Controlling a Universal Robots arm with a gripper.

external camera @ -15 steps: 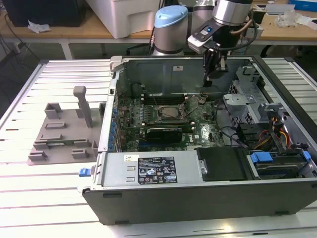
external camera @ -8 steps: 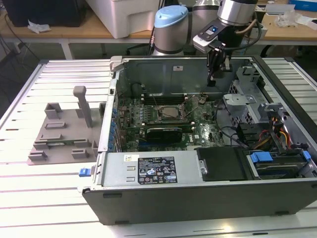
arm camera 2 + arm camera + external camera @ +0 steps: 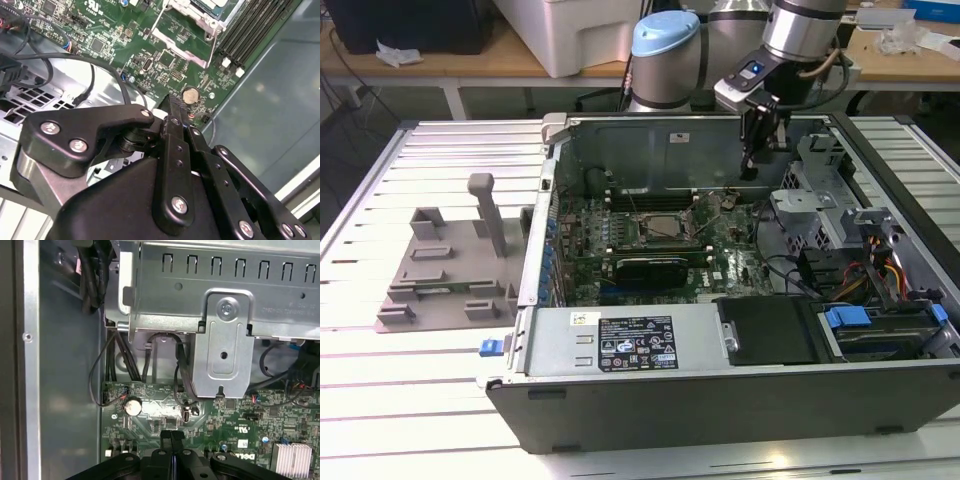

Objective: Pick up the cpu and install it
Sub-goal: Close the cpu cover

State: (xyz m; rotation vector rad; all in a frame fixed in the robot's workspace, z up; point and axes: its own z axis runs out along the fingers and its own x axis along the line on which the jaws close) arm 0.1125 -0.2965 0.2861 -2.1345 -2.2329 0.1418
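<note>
Exterior view shows the gripper (image 3: pixel 751 168) hanging above the green motherboard (image 3: pixel 744 263); jaws pressed together.

The gripper (image 3: pixel 171 434), fingertips (image 3: pixel 166 436) pressed together, hangs over the green motherboard (image 3: pixel 225 422) near a coin battery (image 3: pixel 133 406); black cables (image 3: pixel 122 352) skirt a metal bracket (image 3: pixel 224 350).

There is one arm (image 3: pixel 798 30) carrying one gripper (image 3: pixel 751 168), and one slatted worktop (image 3: pixel 420 420). On it are one open computer case (image 3: pixel 720 405), one grey tray (image 3: pixel 430 292) with one tall post (image 3: pixel 488 215), and one small blue clip (image 3: pixel 491 346). The case holds one green motherboard (image 3: pixel 725 262), one metal-framed socket (image 3: pixel 655 228), one dark expansion card (image 3: pixel 655 268) and one labelled power supply (image 3: pixel 630 345). The board carries one round coin cell (image 3: pixel 133 406) and one finned heatsink (image 3: pixel 295 460).
</note>
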